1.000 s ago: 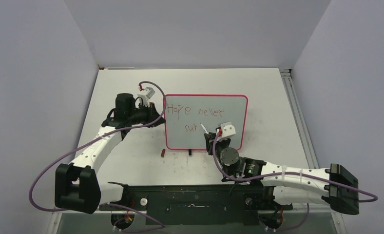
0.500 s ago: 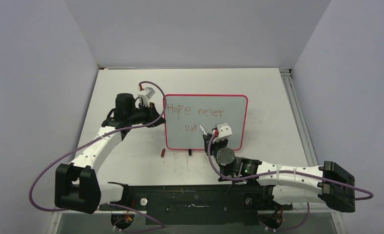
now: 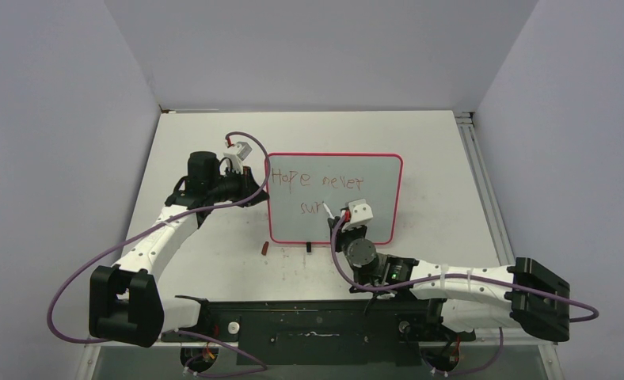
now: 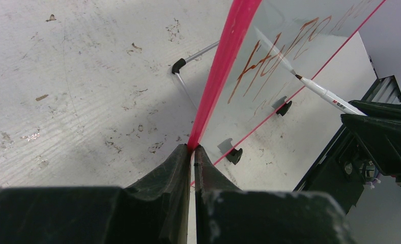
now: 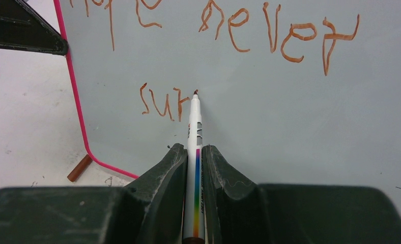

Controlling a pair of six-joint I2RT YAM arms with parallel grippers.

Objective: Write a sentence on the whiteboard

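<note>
The whiteboard [image 3: 372, 170], white with a pink-red frame, stands on the table. It also shows in the right wrist view [image 5: 290, 112] and edge-on in the left wrist view [image 4: 229, 56]. The sentence [image 5: 269, 33] reads "Hope never" on the upper line and "sur" [image 5: 160, 101] below. My left gripper [image 4: 193, 150] is shut on the board's left frame edge. My right gripper [image 5: 194, 152] is shut on a white marker [image 5: 194, 122] with a rainbow stripe. Its brown tip touches the board just right of "sur". The marker also shows in the left wrist view [image 4: 320, 92].
A small brown marker cap [image 3: 265, 247] lies on the table below the board's lower left corner, also in the right wrist view [image 5: 79, 168]. A black foot [image 3: 309, 248] props the board. A black rail [image 3: 309, 324] runs along the near edge.
My right arm has shifted left, carrying the marker tip a little left along the lower line. The left arm and the board have not moved.
</note>
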